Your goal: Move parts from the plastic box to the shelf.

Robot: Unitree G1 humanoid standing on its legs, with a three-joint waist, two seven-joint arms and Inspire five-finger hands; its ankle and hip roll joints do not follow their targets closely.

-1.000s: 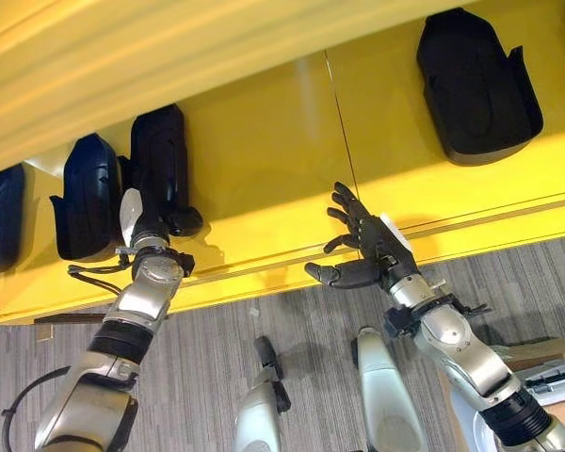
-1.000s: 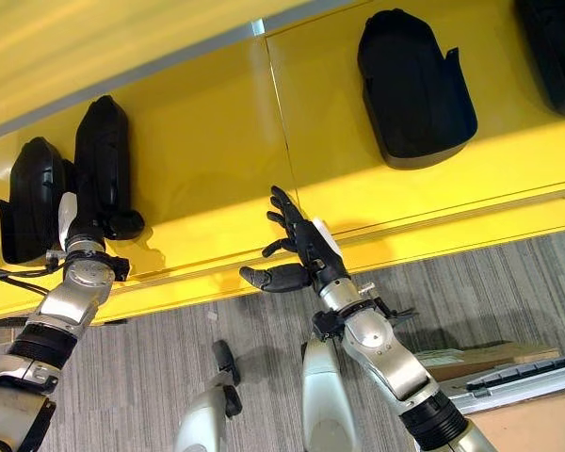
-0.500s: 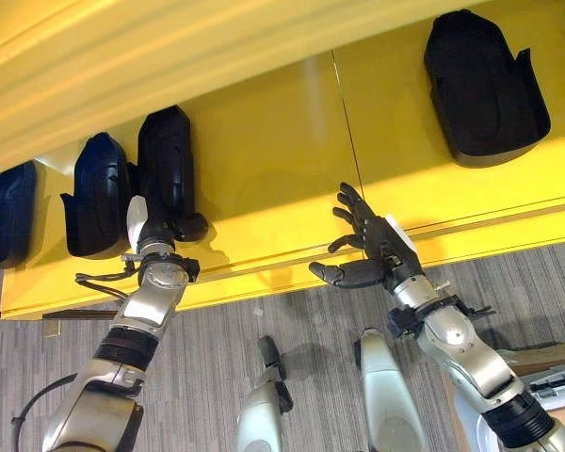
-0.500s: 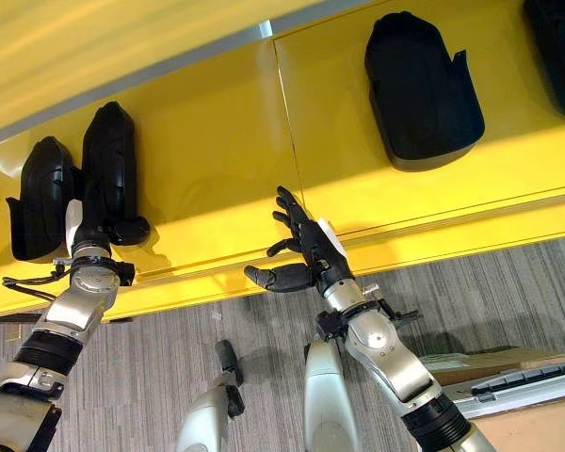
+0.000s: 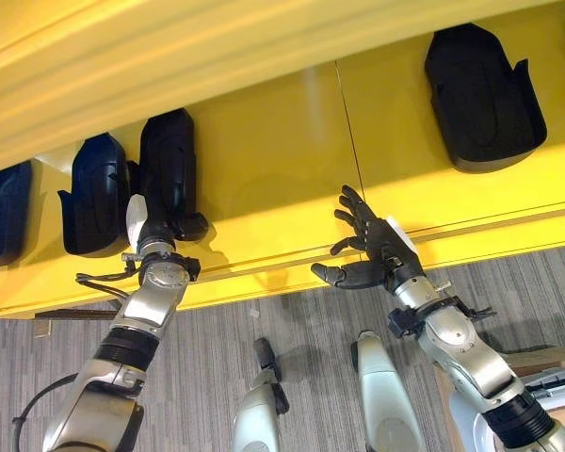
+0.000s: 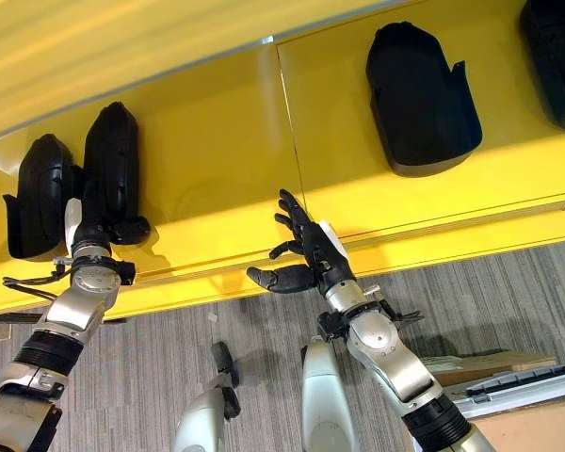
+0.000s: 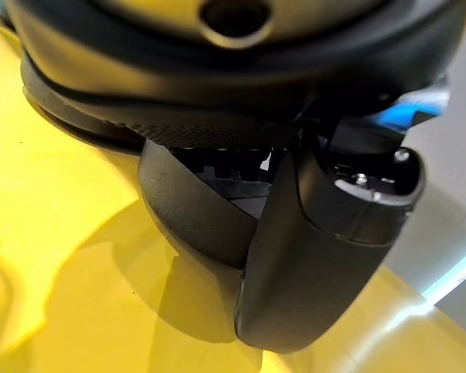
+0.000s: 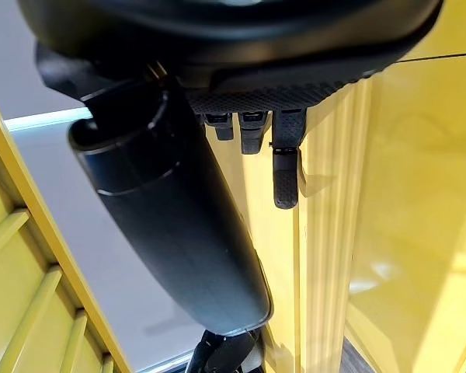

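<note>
A tall black moulded part (image 5: 167, 160) stands on the yellow shelf (image 5: 264, 169) at the left, and my left hand (image 5: 157, 231) is open at its lower end. The left wrist view has my thumb (image 7: 318, 249) beside the part's rounded black body (image 7: 194, 210). My right hand (image 5: 377, 250) hovers open in front of the shelf's front edge near the middle seam, fingers spread and holding nothing. In the right wrist view its thumb (image 8: 171, 225) and straight fingers (image 8: 286, 175) point along the yellow shelf.
Two more black parts (image 5: 94, 193) (image 5: 2, 212) sit left of the tall one. Another (image 5: 480, 94) rests on the right panel, with one more (image 6: 556, 47) at the far right. Grey carpet lies below; a pale box edge (image 5: 556, 377) shows at lower right.
The camera has shifted a little. Neither hand nor the tall part has visibly moved against the shelf.
</note>
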